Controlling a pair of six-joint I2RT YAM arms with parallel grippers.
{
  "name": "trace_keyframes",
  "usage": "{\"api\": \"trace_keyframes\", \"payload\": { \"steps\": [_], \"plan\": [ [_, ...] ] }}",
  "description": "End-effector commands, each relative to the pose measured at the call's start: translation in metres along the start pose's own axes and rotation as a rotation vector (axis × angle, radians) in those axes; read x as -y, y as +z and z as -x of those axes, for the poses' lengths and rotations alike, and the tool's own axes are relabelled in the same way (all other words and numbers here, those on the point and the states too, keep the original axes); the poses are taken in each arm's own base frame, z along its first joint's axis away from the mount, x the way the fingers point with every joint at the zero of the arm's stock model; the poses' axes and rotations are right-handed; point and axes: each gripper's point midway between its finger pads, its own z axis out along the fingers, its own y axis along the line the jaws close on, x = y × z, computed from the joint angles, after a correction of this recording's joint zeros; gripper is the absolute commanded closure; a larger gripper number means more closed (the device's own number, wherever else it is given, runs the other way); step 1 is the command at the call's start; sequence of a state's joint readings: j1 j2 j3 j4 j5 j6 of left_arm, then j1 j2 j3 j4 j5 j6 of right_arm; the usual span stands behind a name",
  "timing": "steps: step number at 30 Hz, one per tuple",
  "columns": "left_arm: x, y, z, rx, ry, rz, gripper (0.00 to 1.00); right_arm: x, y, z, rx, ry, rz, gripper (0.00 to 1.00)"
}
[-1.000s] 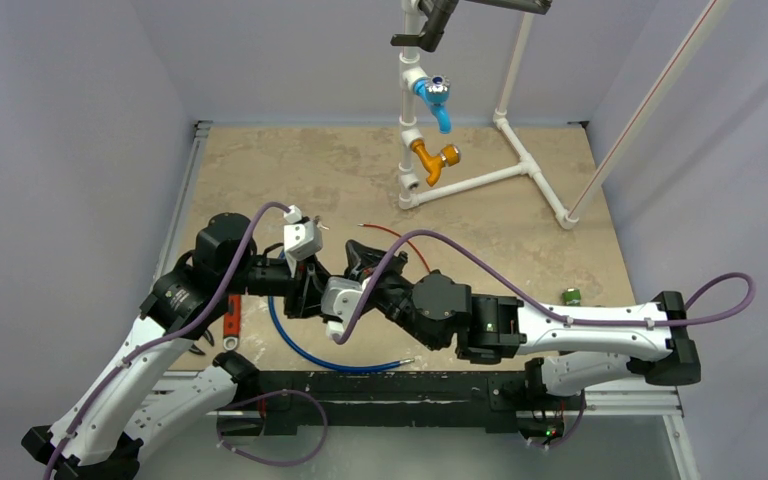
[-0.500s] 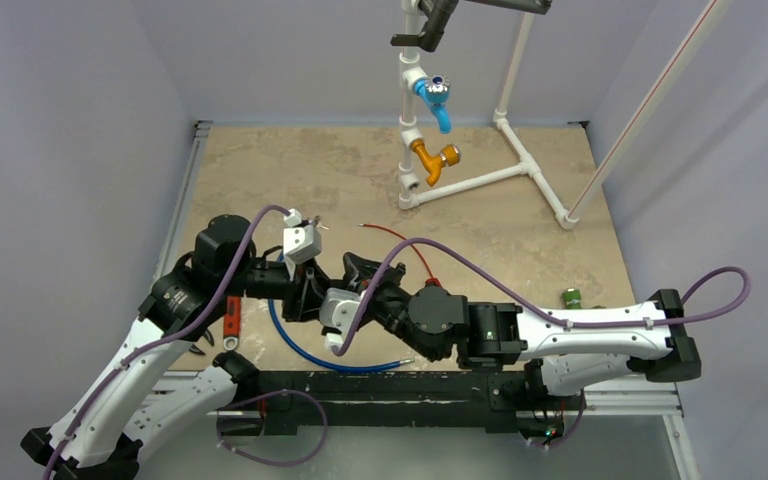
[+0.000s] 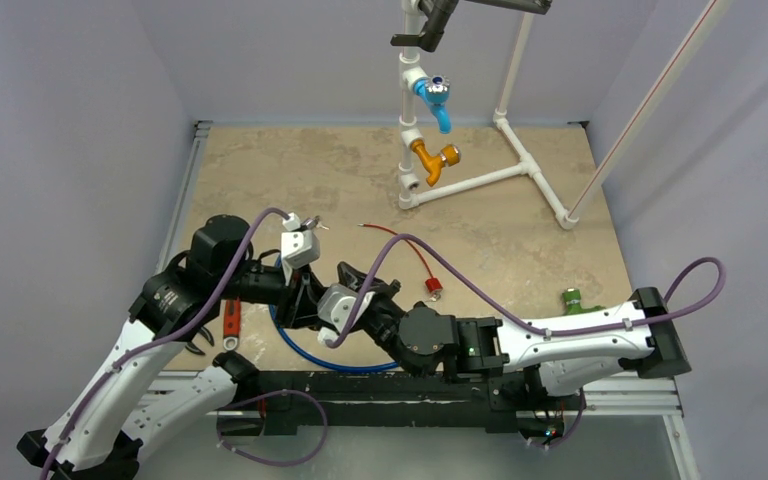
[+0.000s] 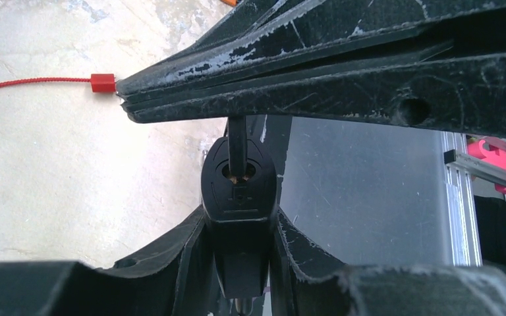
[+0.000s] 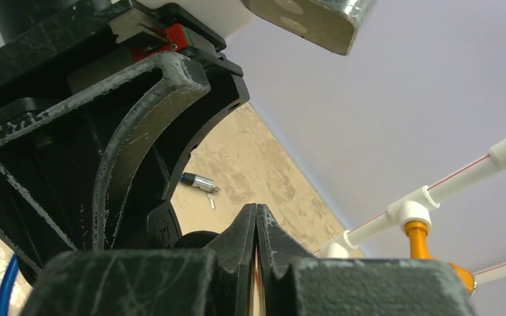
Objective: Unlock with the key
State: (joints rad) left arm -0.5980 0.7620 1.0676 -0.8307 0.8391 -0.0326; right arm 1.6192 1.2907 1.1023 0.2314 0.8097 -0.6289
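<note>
**Key seated in lock at the table's near edge**

The lock [image 4: 238, 197] sits clamped in the left gripper [image 4: 238, 220], above the table's [image 3: 290, 170] near edge. The right gripper [image 5: 256, 220], pinched tight, holds the key [image 4: 236, 141] in its keyway. A red cable [image 3: 400, 245] lies just beyond.

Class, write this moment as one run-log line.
left gripper: shut on lock | right gripper: shut on key | key: inserted in lock

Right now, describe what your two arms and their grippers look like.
The left arm and the right arm both have white shells on their long links and round black joint housings. A purple cable runs along each arm, and a white camera block sits at each wrist. The left gripper and the right gripper are black, tapered and scuffed with pale scratches.
</note>
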Motion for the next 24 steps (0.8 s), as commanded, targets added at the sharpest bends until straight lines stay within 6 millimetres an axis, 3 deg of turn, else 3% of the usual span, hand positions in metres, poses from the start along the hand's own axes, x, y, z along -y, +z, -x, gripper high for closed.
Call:
{"api": "trace_keyframes", "payload": {
  "steps": [1,4,7,9,10,13,16,20,24],
  "plan": [
    [-0.003,-0.016,0.094,0.274,0.303,0.098,1.00,-0.090,-0.012,-0.003,0.031,0.048,0.217,1.00],
    [-0.006,-0.012,0.086,0.243,0.332,0.088,1.00,-0.083,-0.017,-0.001,0.023,0.059,0.204,1.00],
    [0.001,-0.008,0.066,0.176,0.386,0.004,1.00,-0.054,-0.024,0.010,0.034,0.098,0.173,0.97],
    [-0.002,-0.009,0.058,0.152,0.405,0.019,1.00,-0.023,-0.030,0.017,0.056,0.149,0.142,0.63],
    [-0.003,-0.010,0.056,0.144,0.422,0.026,1.00,-0.006,-0.036,0.023,0.079,0.192,0.145,0.53],
    [-0.001,-0.012,0.053,0.136,0.467,0.022,1.00,0.023,-0.046,0.026,0.105,0.299,0.186,0.38],
    [0.002,-0.012,0.049,0.123,0.478,-0.002,1.00,0.038,-0.057,0.027,0.135,0.410,0.299,0.32],
    [0.008,-0.010,0.047,0.122,0.481,-0.049,1.00,0.044,-0.068,0.040,0.210,0.486,0.440,0.29],
    [0.009,-0.010,0.049,0.122,0.481,-0.055,1.00,0.043,-0.059,0.047,0.217,0.516,0.524,0.32]
  ]
}}
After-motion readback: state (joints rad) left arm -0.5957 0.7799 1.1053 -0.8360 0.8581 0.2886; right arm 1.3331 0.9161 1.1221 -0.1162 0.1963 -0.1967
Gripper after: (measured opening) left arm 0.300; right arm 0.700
